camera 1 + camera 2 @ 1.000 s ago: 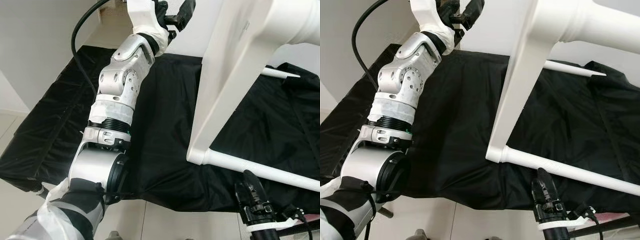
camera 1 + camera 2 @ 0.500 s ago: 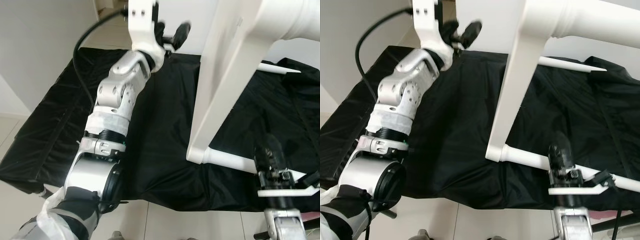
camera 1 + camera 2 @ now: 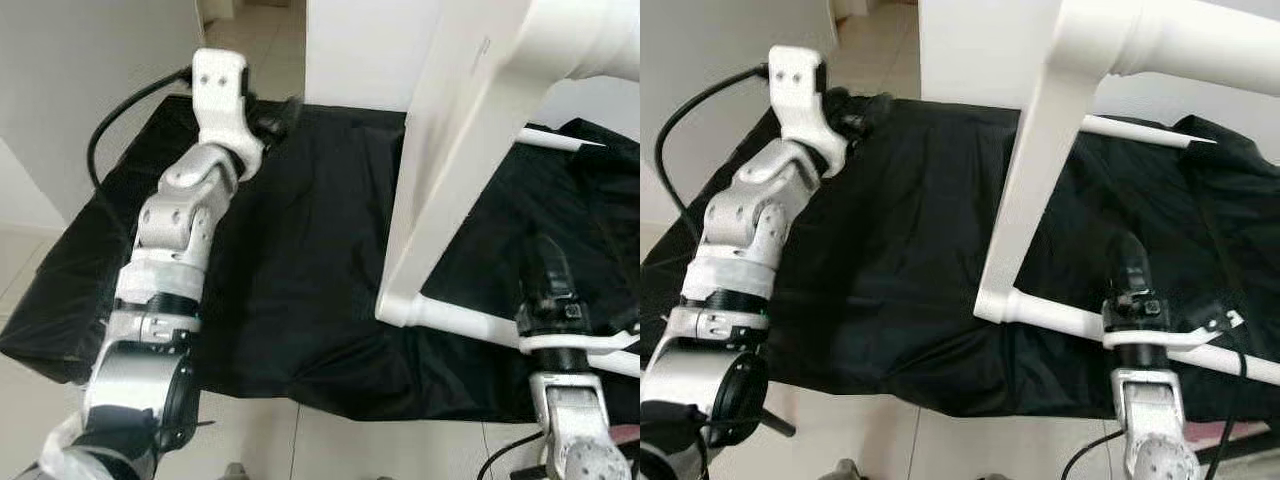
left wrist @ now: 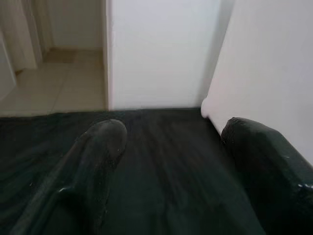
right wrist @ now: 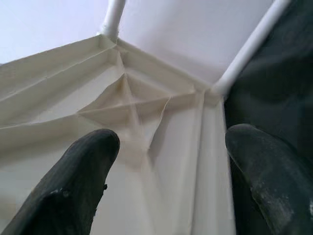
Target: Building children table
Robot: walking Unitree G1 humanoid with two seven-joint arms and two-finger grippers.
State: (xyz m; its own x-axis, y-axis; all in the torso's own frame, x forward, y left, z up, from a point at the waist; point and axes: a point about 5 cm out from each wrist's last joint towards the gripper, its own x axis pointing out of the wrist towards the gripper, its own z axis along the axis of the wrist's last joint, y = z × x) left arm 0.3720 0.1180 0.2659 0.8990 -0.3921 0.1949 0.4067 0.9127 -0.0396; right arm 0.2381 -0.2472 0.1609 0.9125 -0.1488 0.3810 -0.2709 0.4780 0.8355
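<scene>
On the left, the left gripper (image 4: 168, 147) hangs low over the black sheet (image 3: 300, 250) at its far edge, near a white wall (image 4: 161, 49); its two black fingers (image 4: 98, 147) are spread wide with nothing between them. Toward the middle, the white children's table (image 3: 450, 180) stands tipped on the sheet, one corner resting on the fabric, round legs (image 3: 470, 325) jutting rightward. On the right, the right gripper (image 5: 171, 161) points up at the table's ribbed underside (image 5: 132, 107), fingers (image 5: 88, 166) wide apart and empty, just beside the lower leg.
</scene>
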